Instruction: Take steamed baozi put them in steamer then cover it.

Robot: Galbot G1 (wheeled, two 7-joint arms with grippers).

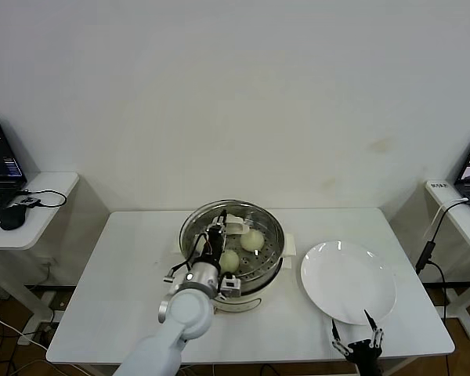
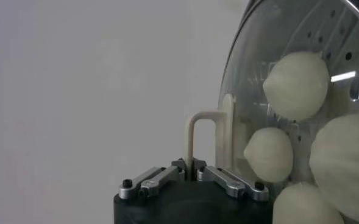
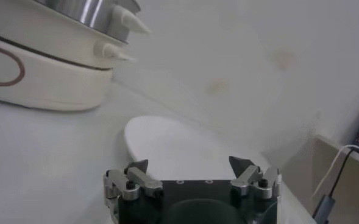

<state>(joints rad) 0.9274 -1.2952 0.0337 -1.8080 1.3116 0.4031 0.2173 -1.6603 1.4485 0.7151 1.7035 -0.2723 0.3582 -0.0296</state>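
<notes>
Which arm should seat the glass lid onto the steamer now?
Left. The left tool is shut on the glass lid's handle, holding the lid over the steamer with the baozi inside. The right tool is open, near the table's front edge by the empty plate.
</notes>
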